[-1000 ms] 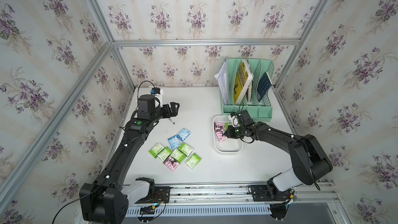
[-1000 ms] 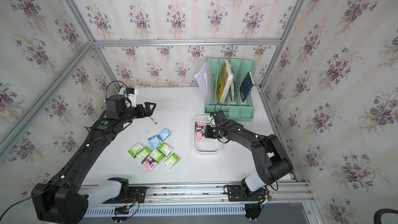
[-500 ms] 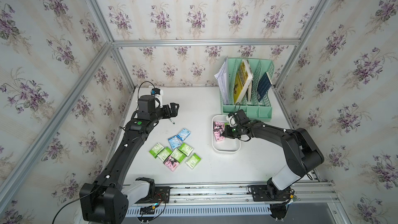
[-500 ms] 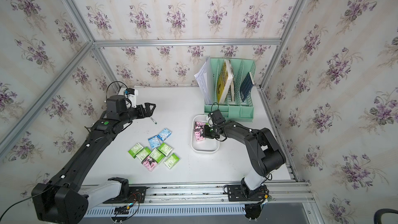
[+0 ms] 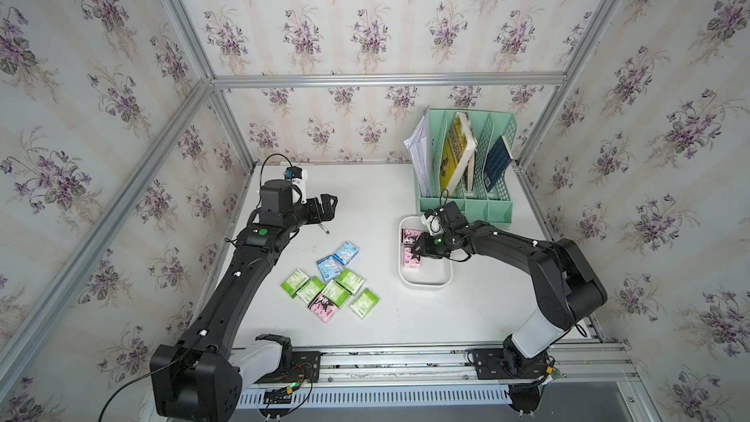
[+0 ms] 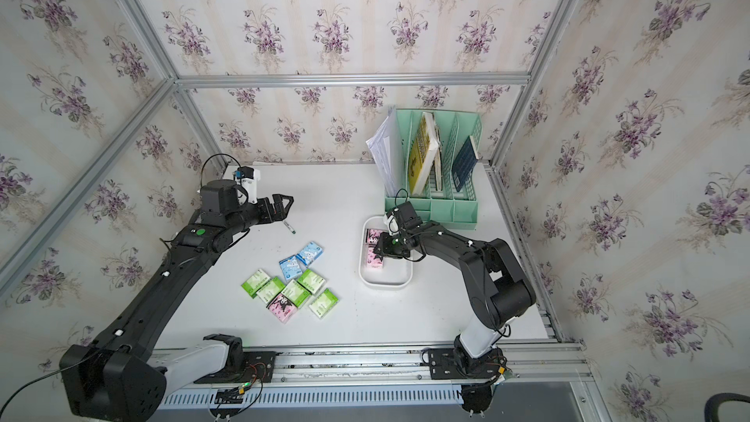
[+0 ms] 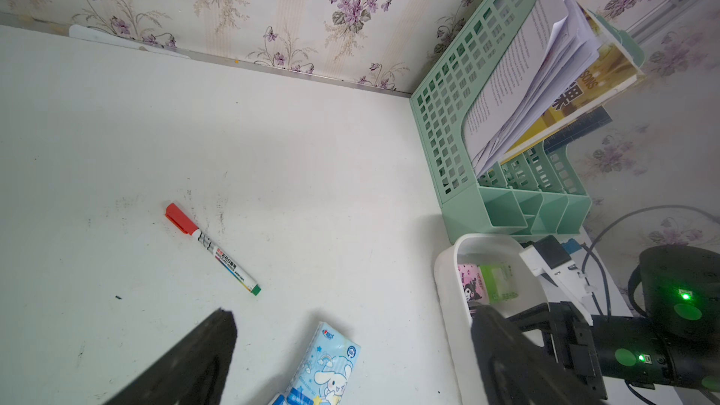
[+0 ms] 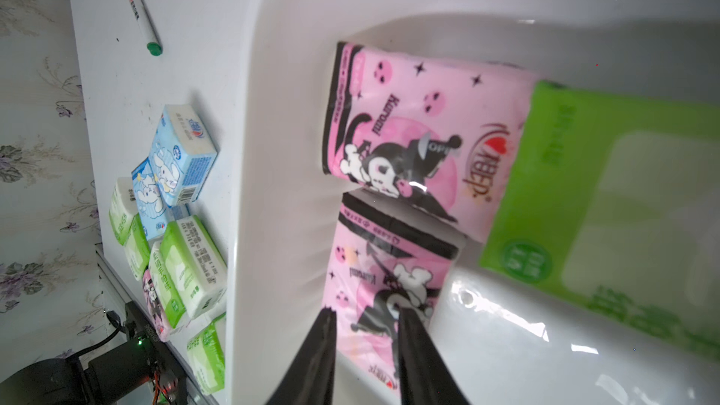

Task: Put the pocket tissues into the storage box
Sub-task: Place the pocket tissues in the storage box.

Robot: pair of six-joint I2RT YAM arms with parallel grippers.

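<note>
While the right arm (image 5: 507, 246) bent low into the storage box (image 5: 425, 282), the right claw (image 8: 364, 311) hung a little open and empty over pocket tissues (image 8: 389, 266) lying inside, and the left claw (image 5: 328, 207) stood wide open above the surface (image 5: 385, 196).

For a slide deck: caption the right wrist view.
Open right hand over a pink packet in the white storage box, beside a second pink packet and a green packet.

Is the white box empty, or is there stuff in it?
Not empty. The box holds two pink packets and a green packet. The rest of its floor is bare.
</note>
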